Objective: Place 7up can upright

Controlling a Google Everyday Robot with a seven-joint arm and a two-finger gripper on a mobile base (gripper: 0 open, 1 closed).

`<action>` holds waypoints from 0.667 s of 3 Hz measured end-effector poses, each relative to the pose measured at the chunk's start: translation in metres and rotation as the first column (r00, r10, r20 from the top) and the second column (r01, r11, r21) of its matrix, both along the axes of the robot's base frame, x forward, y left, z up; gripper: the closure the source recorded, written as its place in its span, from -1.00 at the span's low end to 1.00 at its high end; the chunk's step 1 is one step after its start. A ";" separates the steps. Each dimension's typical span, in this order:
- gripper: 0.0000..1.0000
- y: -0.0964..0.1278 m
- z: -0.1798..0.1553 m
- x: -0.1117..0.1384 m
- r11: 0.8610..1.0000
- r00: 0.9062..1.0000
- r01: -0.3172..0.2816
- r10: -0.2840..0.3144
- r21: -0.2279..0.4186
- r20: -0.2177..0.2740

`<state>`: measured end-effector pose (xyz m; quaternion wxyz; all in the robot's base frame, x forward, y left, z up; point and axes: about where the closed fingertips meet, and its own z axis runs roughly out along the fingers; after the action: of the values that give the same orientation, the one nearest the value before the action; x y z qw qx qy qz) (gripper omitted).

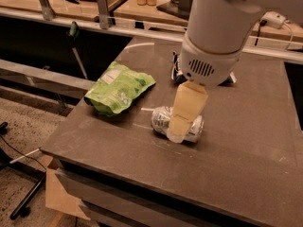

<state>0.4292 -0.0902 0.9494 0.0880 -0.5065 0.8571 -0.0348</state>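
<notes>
Seeing the hand [176,133] down right over the can [162,119], lying sideways on the worktop [246,145]. Can't tell whether clamped or loose. Spotting a green bag [118,86] close by, not touching.

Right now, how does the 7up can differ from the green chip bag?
The 7up can is silver metal; the green chip bag is a soft green pouch. The can is smaller than the bag. The gripper hangs over the can, hiding its middle; the bag is fully in view. Both lie flat on the table.
</notes>
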 end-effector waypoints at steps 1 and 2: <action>-1.00 0.026 -0.024 0.000 0.999 0.999 0.030 -0.028 0.045 -0.035; -1.00 0.043 -0.054 0.006 0.997 0.999 0.023 -0.020 0.073 -0.042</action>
<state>0.4352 -0.0470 0.8952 0.0884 -0.4942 0.8648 0.0062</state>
